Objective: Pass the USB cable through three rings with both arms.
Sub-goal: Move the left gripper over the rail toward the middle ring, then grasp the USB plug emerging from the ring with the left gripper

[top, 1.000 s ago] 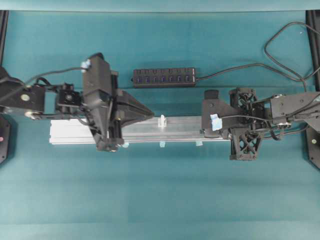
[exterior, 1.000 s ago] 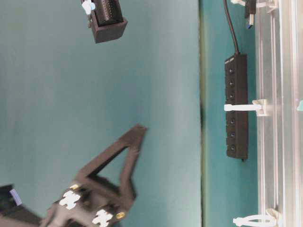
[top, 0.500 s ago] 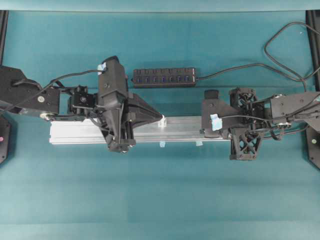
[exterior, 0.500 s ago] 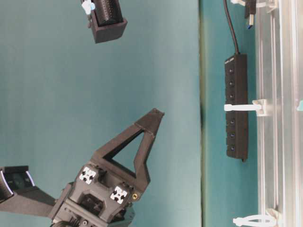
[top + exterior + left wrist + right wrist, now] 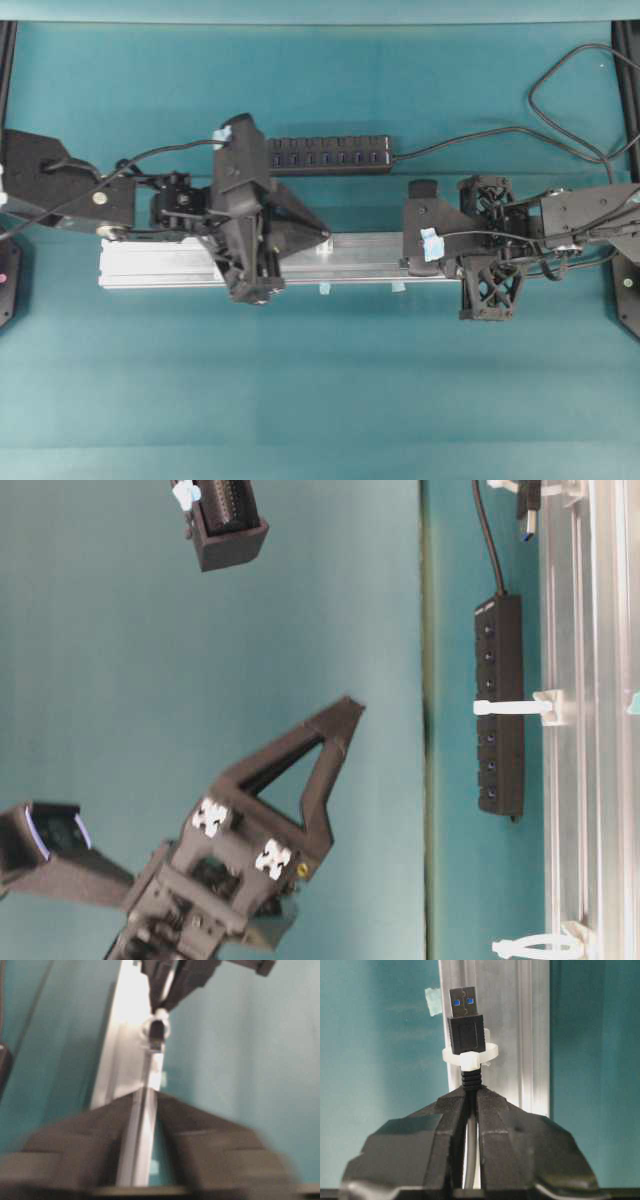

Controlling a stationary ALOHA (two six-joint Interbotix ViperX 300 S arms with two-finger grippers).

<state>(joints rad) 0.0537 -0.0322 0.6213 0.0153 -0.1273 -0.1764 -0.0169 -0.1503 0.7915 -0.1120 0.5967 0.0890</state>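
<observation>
Right gripper (image 5: 470,1092): fingers closed on the USB cable (image 5: 465,1040) just behind the plug, seen in the lower centre of the right wrist view. The plug is pushed through a white ring (image 5: 470,1055) that stands on the silver rail (image 5: 530,1035); the blue-tongued metal end is seen beyond the ring, pointing to the top of the frame.

Left gripper (image 5: 150,1097): fingers parted by a narrow gap, nothing held between them; the picture is blurred. Ahead of it, near the top centre, the same ring (image 5: 156,1027) with the plug through it is seen on the rail.

Overhead: left gripper (image 5: 322,236) is placed over the rail's middle, right gripper (image 5: 408,262) towards the right. The black hub (image 5: 328,154) lies above the rail, apart from it.
</observation>
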